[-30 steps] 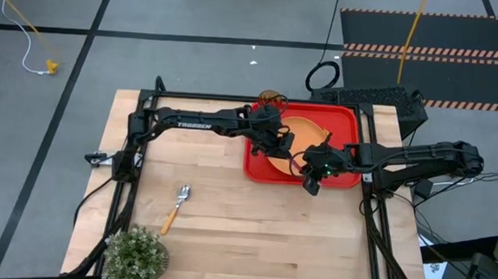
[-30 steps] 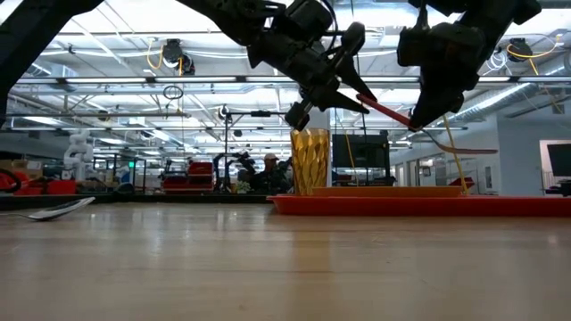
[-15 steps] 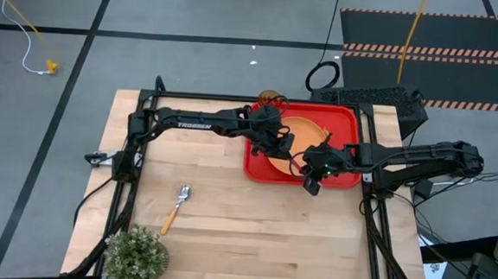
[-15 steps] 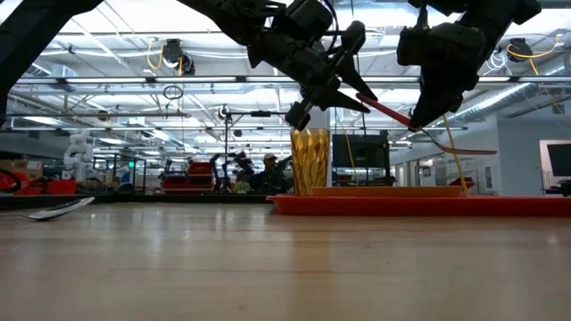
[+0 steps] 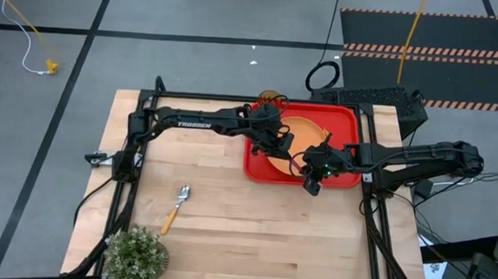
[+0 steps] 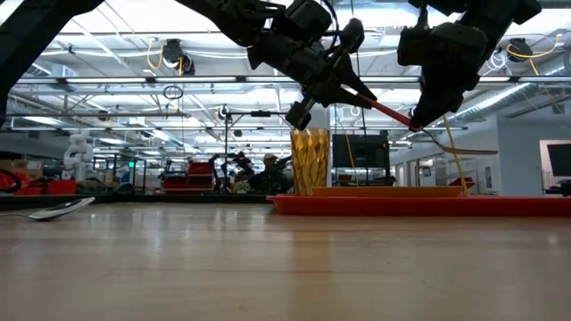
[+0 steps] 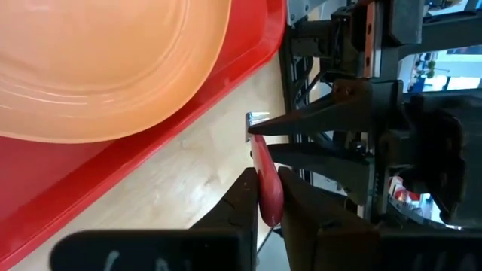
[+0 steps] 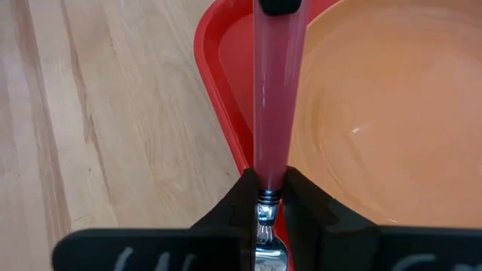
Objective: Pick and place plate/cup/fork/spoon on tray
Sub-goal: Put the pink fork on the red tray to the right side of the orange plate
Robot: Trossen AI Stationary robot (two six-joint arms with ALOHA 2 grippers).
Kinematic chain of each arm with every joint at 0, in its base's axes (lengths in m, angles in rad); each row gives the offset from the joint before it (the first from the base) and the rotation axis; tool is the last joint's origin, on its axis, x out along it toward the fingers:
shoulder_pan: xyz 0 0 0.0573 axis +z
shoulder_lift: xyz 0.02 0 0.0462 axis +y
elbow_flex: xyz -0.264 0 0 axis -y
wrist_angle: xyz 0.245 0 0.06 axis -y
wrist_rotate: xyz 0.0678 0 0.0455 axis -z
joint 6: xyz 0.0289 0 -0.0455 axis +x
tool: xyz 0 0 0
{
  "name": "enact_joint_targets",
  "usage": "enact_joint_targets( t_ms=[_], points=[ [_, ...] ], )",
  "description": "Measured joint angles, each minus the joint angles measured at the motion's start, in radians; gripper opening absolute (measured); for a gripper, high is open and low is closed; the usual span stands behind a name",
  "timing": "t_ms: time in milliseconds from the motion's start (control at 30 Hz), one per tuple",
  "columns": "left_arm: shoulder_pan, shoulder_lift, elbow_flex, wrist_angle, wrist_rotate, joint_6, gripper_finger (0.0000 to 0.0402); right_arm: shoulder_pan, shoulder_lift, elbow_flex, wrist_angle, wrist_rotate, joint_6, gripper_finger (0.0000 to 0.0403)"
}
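The fork [image 6: 384, 107], with its slim red handle, hangs in the air over the red tray's [image 5: 347, 118] near left part, between both grippers. My left gripper [image 5: 281, 146] is shut on its handle end and my right gripper [image 5: 310, 171] on its metal end. The orange plate [image 5: 306, 130] lies flat in the tray. The amber cup [image 6: 310, 160] stands upright at the tray's far left corner; whether inside the rim, I cannot tell. The spoon [image 5: 176, 206], with a yellow handle, lies flat on the table at the near left. My left gripper pinches the free end of the fork's red handle [image 7: 268, 197] between its two fingers, coming from the table's left. The fork is lifted clear and slants down from this end toward the other gripper. My right gripper pinches the fork at its metal neck [image 8: 263, 205], just past the red handle, between its two fingers. The fingers come from the table's right and slant down. The fork is clear of the tray, with this end the lower one [image 6: 412, 121].
A potted plant [image 5: 136, 254] stands at the table's near left corner. The black frame rails [image 5: 234, 98] run along the table's far, left and right sides. Bare wood lies between the spoon and the tray.
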Motion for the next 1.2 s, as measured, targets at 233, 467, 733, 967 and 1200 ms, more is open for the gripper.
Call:
enact_joint_targets(
  t_ms=[233, 467, 733, 967, 1200],
  points=[
    [0.012, -0.002, 0.0, 0.002, 0.005, 0.088, 0.0032, 0.0, -0.005, 0.0, 0.014, -0.002, 0.065, 0.0075],
    [0.037, -0.002, -0.001, 0.066, 0.047, 0.126, 0.0032, -0.006, -0.076, 0.0, 0.016, -0.006, 0.207, 0.0162],
    [0.061, -0.002, -0.001, 0.225, 0.051, 0.126, 0.0032, -0.047, -0.199, 0.0, 0.014, -0.003, 0.375, 0.0191],
    [0.088, -0.002, -0.001, 0.426, 0.062, 0.108, 0.0031, -0.108, -0.328, 0.0, 0.049, 0.029, 0.63, 0.0192],
    [0.107, -0.017, -0.001, 0.535, 0.048, 0.122, 0.0031, -0.16, -0.468, 0.0, 0.196, 0.218, 0.707, 0.0192]
  ],
)
